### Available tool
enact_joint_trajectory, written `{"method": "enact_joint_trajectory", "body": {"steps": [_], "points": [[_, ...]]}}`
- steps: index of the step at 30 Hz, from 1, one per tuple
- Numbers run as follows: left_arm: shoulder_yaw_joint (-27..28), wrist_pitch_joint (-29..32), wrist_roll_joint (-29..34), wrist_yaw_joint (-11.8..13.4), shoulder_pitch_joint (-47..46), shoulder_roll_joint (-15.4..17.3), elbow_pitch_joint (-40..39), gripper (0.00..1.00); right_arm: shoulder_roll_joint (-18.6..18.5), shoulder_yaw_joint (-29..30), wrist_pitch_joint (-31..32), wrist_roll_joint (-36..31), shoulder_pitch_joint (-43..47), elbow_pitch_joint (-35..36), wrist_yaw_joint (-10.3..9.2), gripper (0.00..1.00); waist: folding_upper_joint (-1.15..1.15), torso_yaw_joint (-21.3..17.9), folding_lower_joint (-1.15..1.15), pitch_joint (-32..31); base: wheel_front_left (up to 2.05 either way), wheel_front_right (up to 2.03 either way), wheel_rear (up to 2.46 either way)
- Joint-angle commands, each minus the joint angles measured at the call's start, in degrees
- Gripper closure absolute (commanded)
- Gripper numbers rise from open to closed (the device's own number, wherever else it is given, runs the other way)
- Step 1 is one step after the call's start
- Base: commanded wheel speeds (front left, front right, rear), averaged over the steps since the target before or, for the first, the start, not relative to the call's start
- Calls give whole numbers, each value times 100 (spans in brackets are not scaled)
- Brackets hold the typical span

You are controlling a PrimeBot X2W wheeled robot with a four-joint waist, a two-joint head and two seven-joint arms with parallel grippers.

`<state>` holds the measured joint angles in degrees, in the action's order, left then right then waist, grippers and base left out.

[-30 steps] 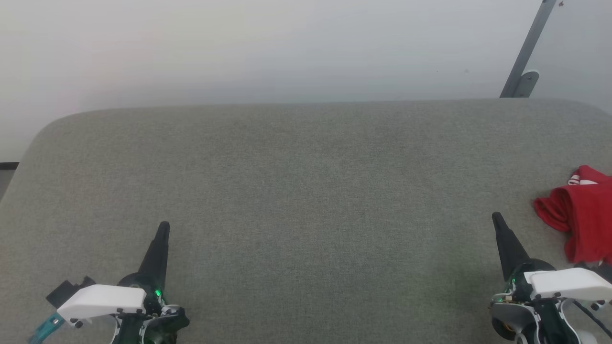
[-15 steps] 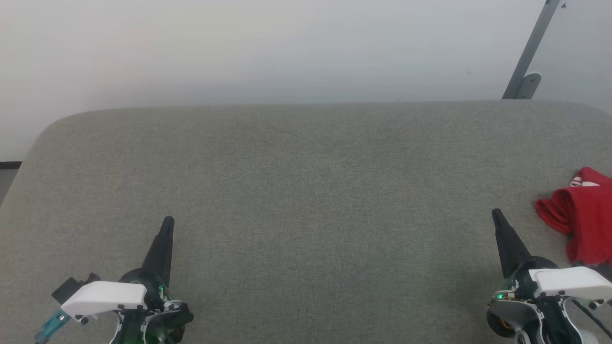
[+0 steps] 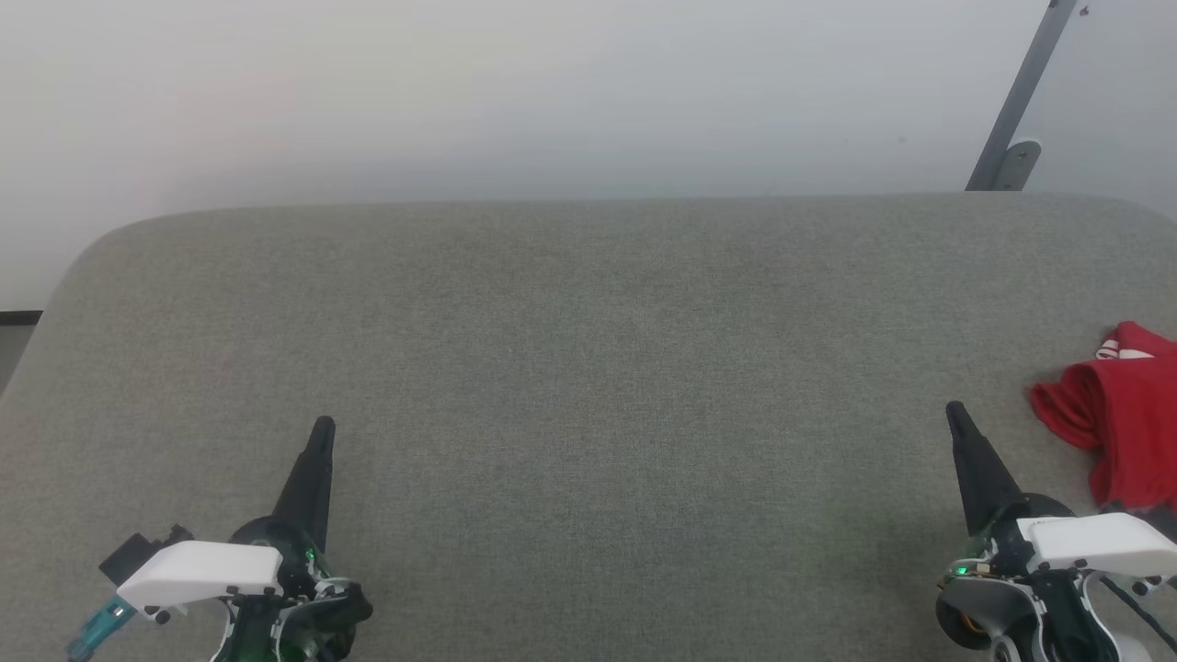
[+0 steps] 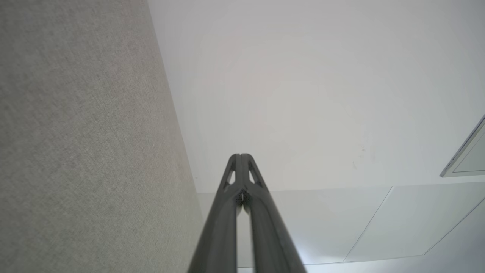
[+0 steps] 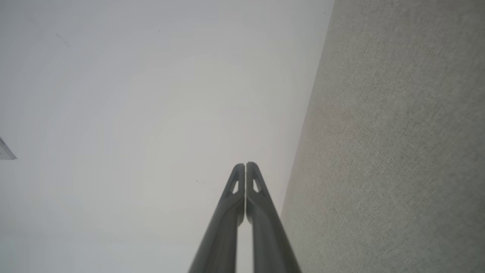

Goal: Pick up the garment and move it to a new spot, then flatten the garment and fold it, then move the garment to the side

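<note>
The garment [image 3: 1126, 418] is a folded red bundle with a bit of white stripe trim, lying at the far right edge of the head view on the grey padded table [image 3: 588, 368], partly cut off by the frame. My right gripper [image 3: 956, 414] is shut and empty, its tip a short way left of the garment, not touching it. At the lower left my left gripper [image 3: 322, 428] is shut and empty, far from the garment. In the wrist views the left gripper [image 4: 240, 156] and the right gripper [image 5: 245, 164] each have their fingers pressed together.
A pale wall rises behind the table's rounded far edge. A grey metal strut [image 3: 1016, 101] leans against the wall at the back right. The table's left corner curves away at the left of the head view.
Both grippers' tips have crept slightly farther up the head view, and the camera shifted a little. The garment lies as before. Both grippers stay shut.
</note>
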<state>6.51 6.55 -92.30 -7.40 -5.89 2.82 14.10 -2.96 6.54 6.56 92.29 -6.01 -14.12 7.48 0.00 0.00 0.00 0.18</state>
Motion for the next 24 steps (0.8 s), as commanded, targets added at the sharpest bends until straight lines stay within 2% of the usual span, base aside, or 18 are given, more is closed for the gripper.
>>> {"method": "enact_joint_trajectory", "body": {"steps": [1, 24], "points": [[2, 19, -19, -16, -73, -8, -15, 100, 16, 1, 17, 22, -40, 23, 2, 100, 0, 0, 0, 0, 0, 0, 0], [1, 18, -20, -16, -73, -7, -15, 100, 16, 1, 17, 23, -40, 23, 3, 100, 0, 0, 0, 0, 0, 0, 0]]}}
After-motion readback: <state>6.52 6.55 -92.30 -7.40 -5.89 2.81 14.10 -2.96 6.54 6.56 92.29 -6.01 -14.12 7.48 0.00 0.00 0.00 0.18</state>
